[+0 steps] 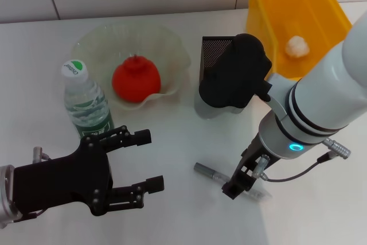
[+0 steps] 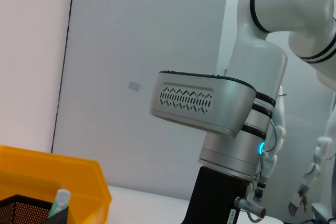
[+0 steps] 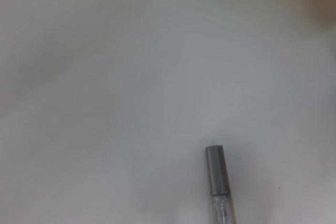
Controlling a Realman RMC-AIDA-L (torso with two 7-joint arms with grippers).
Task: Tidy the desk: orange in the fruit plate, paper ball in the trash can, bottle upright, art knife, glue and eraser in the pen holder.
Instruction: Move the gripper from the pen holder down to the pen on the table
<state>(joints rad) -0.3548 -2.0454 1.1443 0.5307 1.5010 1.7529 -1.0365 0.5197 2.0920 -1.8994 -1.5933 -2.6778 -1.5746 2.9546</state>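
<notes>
**Grabbing the last loose stick off the worktop**

White worktop (image 1: 172, 142), tiled wall behind, and most of the tidying looks done. Going left to right: left gripper (image 1: 135, 162) hangs over the near-left corner with its fingers spread wide, holding nothing. Just behind it the bottle (image 1: 86, 100) stands upright, and the orange (image 1: 135, 80) sits in the fruit plate (image 1: 172, 41). Mid-table is the pen holder (image 1: 213, 50), partly hidden by the right arm, with something pale-capped poking out in the left wrist view. In front lies a slim grey-capped stick (image 1: 211, 171), probably the glue or art knife. Right gripper (image 1: 243, 179) is right at its far end; can't tell its finger state. Paper ball (image 1: 297, 45) is in the trash can (image 1: 321, 4).

My take: centre over the stick's middle, pinch across its width, lift level.
</notes>
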